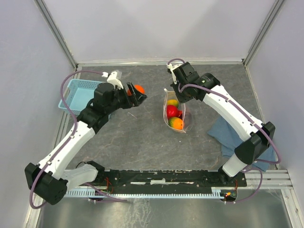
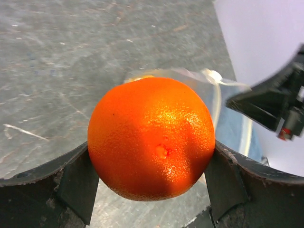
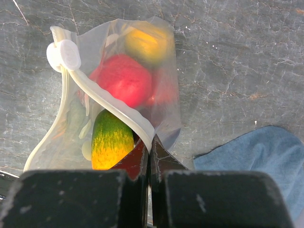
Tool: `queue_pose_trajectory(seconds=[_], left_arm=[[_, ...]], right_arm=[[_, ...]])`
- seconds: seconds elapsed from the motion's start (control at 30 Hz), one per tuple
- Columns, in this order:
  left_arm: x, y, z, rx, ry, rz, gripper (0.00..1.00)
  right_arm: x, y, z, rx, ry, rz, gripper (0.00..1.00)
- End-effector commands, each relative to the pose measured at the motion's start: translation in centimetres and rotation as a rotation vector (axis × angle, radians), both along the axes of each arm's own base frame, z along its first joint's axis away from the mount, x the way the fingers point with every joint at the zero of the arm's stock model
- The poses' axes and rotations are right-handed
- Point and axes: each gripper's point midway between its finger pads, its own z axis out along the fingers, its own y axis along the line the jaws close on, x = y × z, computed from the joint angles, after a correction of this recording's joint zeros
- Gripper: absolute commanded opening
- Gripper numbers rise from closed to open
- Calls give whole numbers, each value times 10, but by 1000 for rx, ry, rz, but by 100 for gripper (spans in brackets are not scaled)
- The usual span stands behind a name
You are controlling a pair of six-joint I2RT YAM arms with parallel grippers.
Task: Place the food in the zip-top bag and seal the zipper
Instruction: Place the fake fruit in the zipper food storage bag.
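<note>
An orange toy fruit, one piece of the food, is gripped between the two fingers of my left gripper, which is shut on it above the table left of the bag. The clear zip-top bag stands open in the middle of the table. Inside it are a yellow piece, a red piece and a green-and-yellow piece. My right gripper is shut on the bag's mouth edge, pinching the pale zipper. A white slider sits at the strip's far end.
A light-blue perforated basket stands at the left, behind my left arm. A blue cloth lies on the table under my right arm, right of the bag. Grey walls close in the table on three sides.
</note>
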Motion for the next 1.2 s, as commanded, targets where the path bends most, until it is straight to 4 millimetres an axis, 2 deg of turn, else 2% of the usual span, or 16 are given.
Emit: queue_pose_trajectory(seconds=[0.0,0.23,0.4,0.63,0.8,1.03,1.17], left_arm=[[-23,-39,41,-134,-118,-132,54],[-57,-96,51,-155,-167,-290,54],[-66,-127,41,-107,-179,-350,54],[-72,-157,30,-79,-180,-419,55],[-63,-160,12,-32,-140,-389,56],[-42,-147,-17,79,-61,-252,58],[-34,-146,-29,122,-24,-207,63]], right_arm=[[9,11,20,58,-59,-10,2],[7,15,20,74,-50,-2,2],[5,17,20,81,-44,6,2],[4,19,18,87,-36,13,2],[4,20,18,88,-37,16,2],[5,22,20,98,-38,24,2],[4,26,19,107,-30,34,2]])
